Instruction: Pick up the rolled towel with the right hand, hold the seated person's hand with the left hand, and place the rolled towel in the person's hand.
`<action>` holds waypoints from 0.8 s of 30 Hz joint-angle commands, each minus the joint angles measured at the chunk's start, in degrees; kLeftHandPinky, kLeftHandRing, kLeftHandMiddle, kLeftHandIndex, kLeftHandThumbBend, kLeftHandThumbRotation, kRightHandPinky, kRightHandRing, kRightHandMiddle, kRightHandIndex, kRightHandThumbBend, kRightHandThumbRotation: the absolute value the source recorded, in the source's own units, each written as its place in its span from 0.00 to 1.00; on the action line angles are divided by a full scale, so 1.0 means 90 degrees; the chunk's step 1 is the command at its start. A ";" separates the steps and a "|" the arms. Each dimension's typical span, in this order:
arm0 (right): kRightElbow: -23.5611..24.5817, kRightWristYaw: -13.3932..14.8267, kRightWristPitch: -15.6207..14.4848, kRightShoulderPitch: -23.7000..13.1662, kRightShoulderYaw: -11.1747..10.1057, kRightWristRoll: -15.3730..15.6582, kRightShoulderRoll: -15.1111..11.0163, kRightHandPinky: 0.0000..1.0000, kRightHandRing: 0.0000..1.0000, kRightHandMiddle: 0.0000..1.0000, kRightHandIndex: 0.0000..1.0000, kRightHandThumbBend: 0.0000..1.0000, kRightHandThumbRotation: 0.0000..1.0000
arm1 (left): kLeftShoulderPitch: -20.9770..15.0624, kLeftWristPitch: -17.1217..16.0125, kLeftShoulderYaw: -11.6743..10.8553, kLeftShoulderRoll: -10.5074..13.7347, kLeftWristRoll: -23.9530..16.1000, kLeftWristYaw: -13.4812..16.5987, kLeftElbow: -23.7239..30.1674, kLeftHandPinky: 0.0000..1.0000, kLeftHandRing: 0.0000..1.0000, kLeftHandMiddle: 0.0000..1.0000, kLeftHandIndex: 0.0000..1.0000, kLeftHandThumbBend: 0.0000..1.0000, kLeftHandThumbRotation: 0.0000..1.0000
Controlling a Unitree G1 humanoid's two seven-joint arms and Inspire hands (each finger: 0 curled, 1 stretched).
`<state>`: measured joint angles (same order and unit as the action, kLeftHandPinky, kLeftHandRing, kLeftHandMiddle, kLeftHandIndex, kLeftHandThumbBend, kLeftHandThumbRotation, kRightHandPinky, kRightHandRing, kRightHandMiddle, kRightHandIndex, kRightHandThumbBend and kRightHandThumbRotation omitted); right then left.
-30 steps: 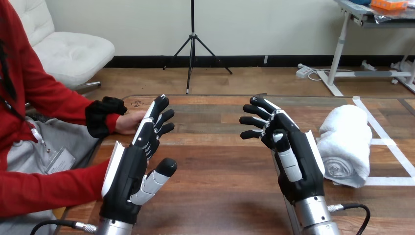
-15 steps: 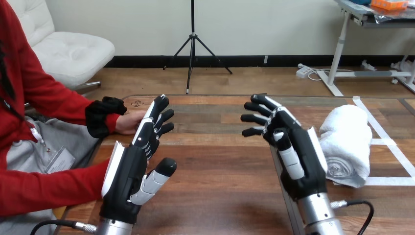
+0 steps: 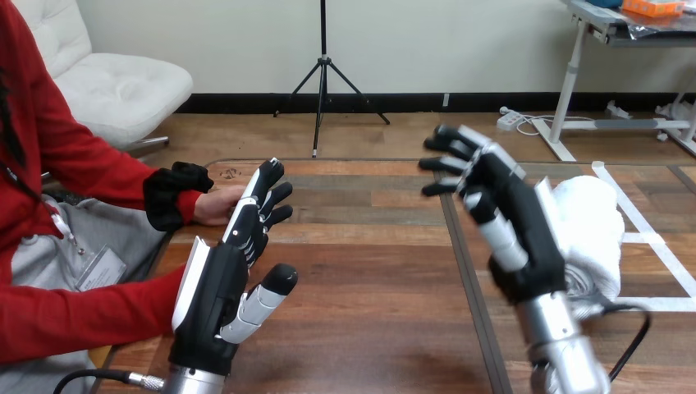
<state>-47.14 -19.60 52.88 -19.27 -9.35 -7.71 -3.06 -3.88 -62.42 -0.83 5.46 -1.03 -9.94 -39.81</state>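
Observation:
A white rolled towel lies on the wooden table at the right, its rolled end facing me. My right hand hovers open just left of it, raised, fingers partly bent and pointing left, its back partly covering the towel's left side. My left hand stands open on edge at the left, fingers stretched forward. The person's hand rests at the table's left edge, right behind my left fingertips; whether they touch I cannot tell.
White tape lines mark the table at the far right around the towel. The person's other arm, in a red sleeve, lies along the lower left beside my left forearm.
My right hand has risen and shifted right toward the towel, now overlapping its left side. My left hand and the person's hand have stayed put.

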 commanded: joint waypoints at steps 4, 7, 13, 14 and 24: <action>0.1045 0.0456 -0.0480 -0.0348 -0.0071 0.0131 -0.0367 0.55 0.74 0.80 0.82 1.00 0.75 | -0.0415 -0.0105 0.0044 -0.0049 -0.0019 0.0041 0.0038 0.87 0.93 0.97 0.97 1.00 0.90; 0.1180 0.0693 -0.0602 -0.0419 -0.0118 0.0256 -0.0474 0.56 0.74 0.80 0.82 1.00 0.74 | -0.0418 -0.0085 0.0050 -0.0066 -0.0014 0.0046 0.0043 0.87 0.93 0.97 0.97 1.00 0.90; 0.1442 0.1139 -0.0902 -0.0537 -0.0173 0.0534 -0.0708 0.59 0.78 0.83 0.84 1.00 0.76 | -0.0449 -0.0145 0.0069 -0.0096 0.0010 0.0029 -0.0004 0.87 0.93 0.97 0.97 1.00 0.90; 0.1468 0.1199 -0.0933 -0.0568 -0.0186 0.0556 -0.0751 0.60 0.78 0.83 0.84 1.00 0.76 | -0.0447 -0.0146 0.0071 -0.0100 0.0008 0.0030 0.0000 0.87 0.93 0.97 0.97 1.00 0.89; 0.1740 0.1759 -0.1454 -0.0717 -0.0279 0.0783 -0.1065 0.68 0.82 0.86 0.87 1.00 0.76 | -0.0441 -0.0147 0.0068 -0.0152 -0.0056 0.0085 0.0017 0.88 0.93 0.97 0.97 1.00 0.89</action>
<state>-34.65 -6.26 41.52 -20.93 -11.17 -1.77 -11.07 -4.01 -62.43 -0.59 4.57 -1.06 -9.72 -39.93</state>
